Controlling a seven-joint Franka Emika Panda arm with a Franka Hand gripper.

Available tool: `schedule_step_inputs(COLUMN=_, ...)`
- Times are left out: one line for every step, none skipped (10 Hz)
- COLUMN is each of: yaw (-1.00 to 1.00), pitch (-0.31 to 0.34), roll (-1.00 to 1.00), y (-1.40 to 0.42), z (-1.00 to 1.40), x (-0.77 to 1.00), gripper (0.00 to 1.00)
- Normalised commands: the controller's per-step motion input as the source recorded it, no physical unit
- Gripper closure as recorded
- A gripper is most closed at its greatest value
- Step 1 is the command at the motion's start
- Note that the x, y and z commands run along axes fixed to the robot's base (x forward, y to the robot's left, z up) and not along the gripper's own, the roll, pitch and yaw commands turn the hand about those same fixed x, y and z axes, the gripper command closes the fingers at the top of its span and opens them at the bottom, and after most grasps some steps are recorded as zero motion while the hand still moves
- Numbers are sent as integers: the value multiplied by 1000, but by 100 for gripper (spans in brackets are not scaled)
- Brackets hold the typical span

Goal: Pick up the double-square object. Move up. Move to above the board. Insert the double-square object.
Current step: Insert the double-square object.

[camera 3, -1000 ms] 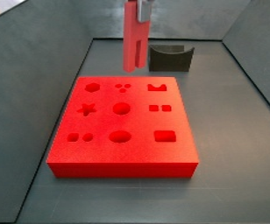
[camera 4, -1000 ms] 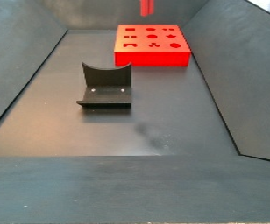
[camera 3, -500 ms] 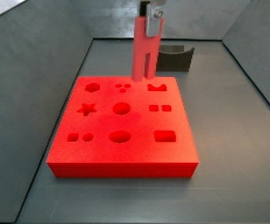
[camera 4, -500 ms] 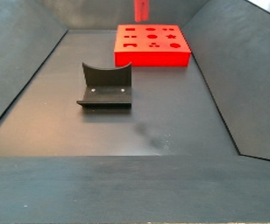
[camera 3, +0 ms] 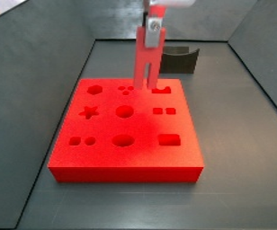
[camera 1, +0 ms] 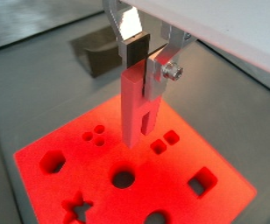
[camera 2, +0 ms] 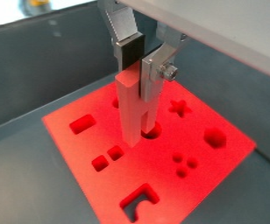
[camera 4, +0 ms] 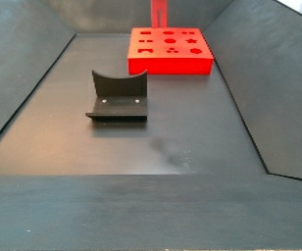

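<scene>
Dark grey floor (camera 4: 180, 137) fills a bin with sloping grey walls; in a side view the walls rise on both sides and at the far end, leaving a broad bare stretch of floor in the near half. On that floor the fixture (camera 4: 117, 96) stands alone around mid-bin, well apart from the board (camera 4: 171, 49), which lies flat toward the far end, a strip of bare floor showing along each of its sides (camera 3: 57, 117). From the opposite side the fixture (camera 3: 177, 59) sits just behind the board's far edge (partly hidden by the bar in front of it).

Above the board the gripper (camera 1: 145, 54) hangs pointing down, its silver fingers (camera 1: 162, 68) clamped on the upper end of the double-square object (camera 1: 135, 105); the red bar hangs upright, its lower end over the middle rows of holes. In both wrist views its tip lies close above the board's top (camera 2: 103, 122), near a round hole (camera 2: 149, 131); whether it touches the surface I cannot tell. In a side view the bar (camera 3: 146, 65) stands over the board's back portion, its top in the gripper (camera 3: 155, 20) at the frame's upper edge.
</scene>
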Motion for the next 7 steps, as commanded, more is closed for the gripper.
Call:
schedule_step_inputs(yaw=-1000, pitch=-50, roll=-10, y=0, z=-377, x=0, gripper=100)
schedule_step_inputs(yaw=-869, pitch=-59, roll=-54, y=0, z=-297, x=220, gripper=100)
schedule_step_inputs(yaw=0, pitch=0, roll=7, y=0, z=0, x=0, gripper=100)
schedule_step_inputs(yaw=63, pitch=-74, roll=-9, y=-171, z=-109, x=560, gripper=100)
schedule_step_inputs(yaw=54, pitch=0, roll=0, y=-274, z=-271, x=1000, gripper=100)
schedule_step_inputs(yaw=29, pitch=0, roll=0, y=-194, z=-254, x=1000, gripper=100)
schedule_step_inputs(yaw=3, pitch=0, roll=0, y=9, z=-20, x=0, gripper=100)
